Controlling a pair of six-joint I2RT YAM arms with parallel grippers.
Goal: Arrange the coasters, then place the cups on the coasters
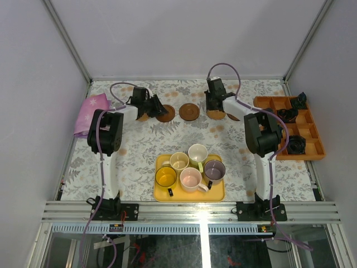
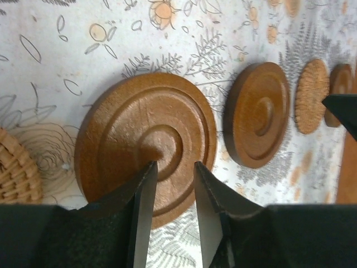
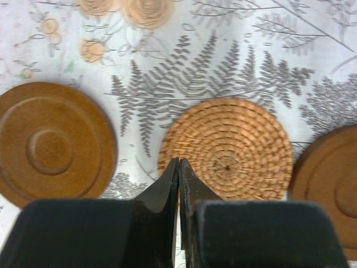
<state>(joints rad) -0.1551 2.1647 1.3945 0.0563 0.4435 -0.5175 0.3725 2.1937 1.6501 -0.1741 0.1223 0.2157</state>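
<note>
Five coasters lie in a row at the back of the table. My left gripper [image 1: 156, 107] [image 2: 174, 167] hovers over the near rim of a dark brown coaster [image 1: 165, 114] [image 2: 146, 139], jaws a little open with nothing between them. A woven tan coaster [image 2: 17, 167] lies to its left, another dark brown coaster [image 1: 189, 111] [image 2: 259, 114] to its right. My right gripper [image 1: 214, 108] [image 3: 179, 162] is shut, tips over the edge of a woven tan coaster [image 3: 228, 148]; a brown coaster [image 3: 329, 184] lies beside it. Yellow [image 1: 166, 176], cream [image 1: 179, 161], green [image 1: 198, 153], pink [image 1: 191, 180] and purple [image 1: 214, 169] cups stand on the yellow tray [image 1: 162, 195].
An orange compartment box [image 1: 310, 146] with small black objects stands at the right edge. A pink cloth [image 1: 91, 111] lies at the back left. The tray of cups sits near the front, between the two arm bases.
</note>
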